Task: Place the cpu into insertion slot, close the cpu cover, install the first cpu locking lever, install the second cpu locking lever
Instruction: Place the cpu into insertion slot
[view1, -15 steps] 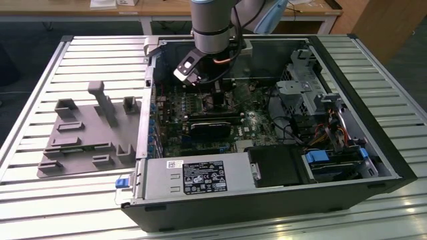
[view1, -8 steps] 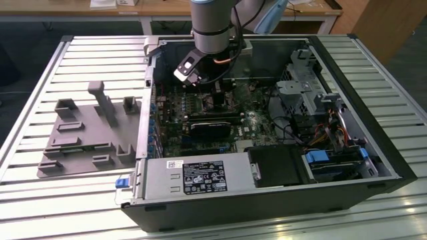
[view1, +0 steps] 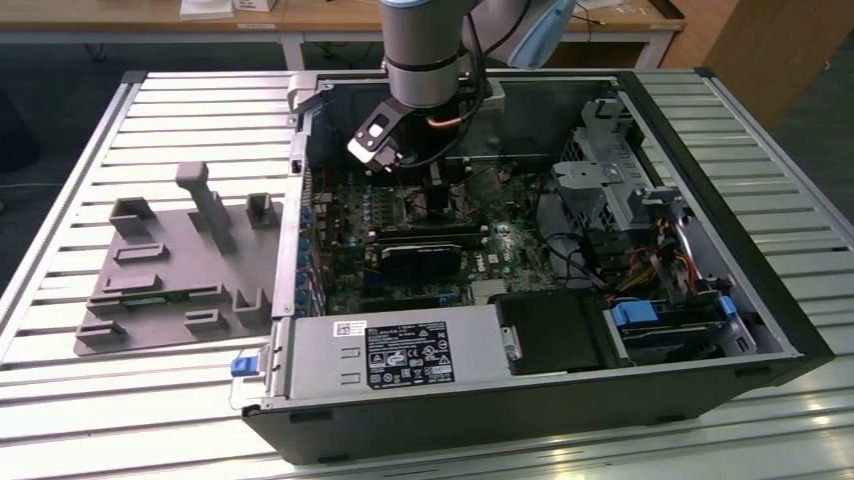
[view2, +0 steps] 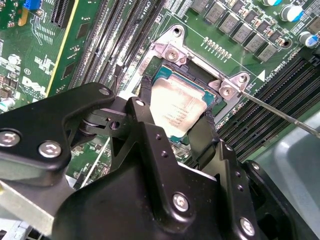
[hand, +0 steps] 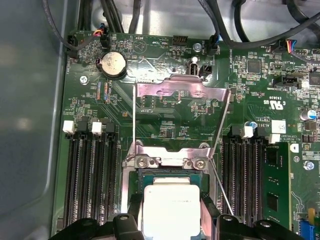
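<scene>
While the open computer case (view1: 534, 430) lies on the slatted table (view1: 80, 400) across the middle and right of the exterior view, the arm (view1: 427, 50) reaches down into its upper middle. The case holds the green circuit board (hand: 150, 55), a boxed power unit (view1: 387, 355) and drive bays (view1: 667, 320). A grey tray (view1: 174, 300) of moulded holders sits on the exterior view's left; whether anything lies in them I cannot tell.

By my reading the task is at its first step. In both wrist views the gripper (view2: 172, 115) has its two black fingers pressed against opposite edges of the chip (hand: 170, 210), clasping it. The chip sits in or just over the socket (view2: 192, 80); whether it is fully seated I cannot tell. The cover (hand: 180, 90) stands tilted up from the socket, not yet closed. One wire lever (hand: 134, 120) and a second wire lever (hand: 223, 192) stand free beside it, neither latched, so three steps remain.
</scene>
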